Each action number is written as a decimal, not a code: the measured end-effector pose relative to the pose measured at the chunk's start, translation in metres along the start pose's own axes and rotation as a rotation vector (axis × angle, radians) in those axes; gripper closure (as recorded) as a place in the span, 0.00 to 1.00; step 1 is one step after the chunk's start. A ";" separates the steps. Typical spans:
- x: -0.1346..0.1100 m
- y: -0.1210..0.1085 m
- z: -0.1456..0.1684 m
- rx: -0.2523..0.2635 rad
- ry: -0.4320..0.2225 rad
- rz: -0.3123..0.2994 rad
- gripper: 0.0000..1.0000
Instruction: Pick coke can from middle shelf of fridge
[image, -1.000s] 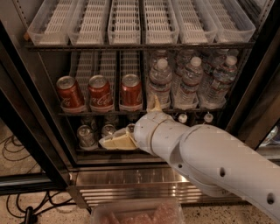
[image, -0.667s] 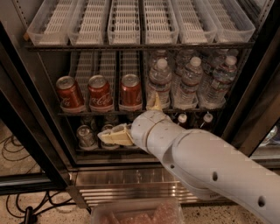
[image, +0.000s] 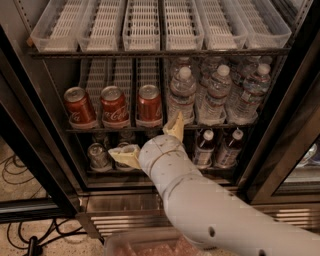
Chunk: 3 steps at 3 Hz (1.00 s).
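Three red coke cans (image: 79, 106) (image: 114, 105) (image: 149, 103) stand side by side at the left of the middle shelf (image: 90, 130) of the fridge (image: 35, 135). My gripper (image: 150, 141) is open, just in front of and below the rightmost can. One yellowish finger (image: 175, 127) points up at the shelf edge right of that can. The other finger (image: 125, 155) points left over the lower shelf. It holds nothing. The white arm (image: 200, 205) reaches in from the lower right.
Several water bottles (image: 215, 95) fill the right of the middle shelf. Silver cans (image: 97, 156) and dark bottles (image: 231, 147) stand on the lower shelf. Empty clear lane trays (image: 150, 25) are above. Cables (image: 15, 170) lie on the floor at left. A plastic bin (image: 145, 245) is below.
The arm has shifted a little to the left and its wrist has come closer under the cans. The fingers stay spread and the cans have not moved.
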<state>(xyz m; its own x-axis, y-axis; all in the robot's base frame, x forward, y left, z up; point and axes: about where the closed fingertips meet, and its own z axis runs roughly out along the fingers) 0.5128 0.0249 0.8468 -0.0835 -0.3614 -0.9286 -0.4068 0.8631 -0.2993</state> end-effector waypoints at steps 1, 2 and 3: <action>0.002 -0.009 -0.002 0.107 -0.002 0.004 0.00; 0.001 -0.009 -0.003 0.111 0.000 0.008 0.00; 0.000 -0.011 0.000 0.125 -0.003 0.021 0.09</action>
<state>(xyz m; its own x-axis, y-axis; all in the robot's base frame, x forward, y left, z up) 0.5172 0.0150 0.8501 -0.0880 -0.3424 -0.9354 -0.2880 0.9077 -0.3051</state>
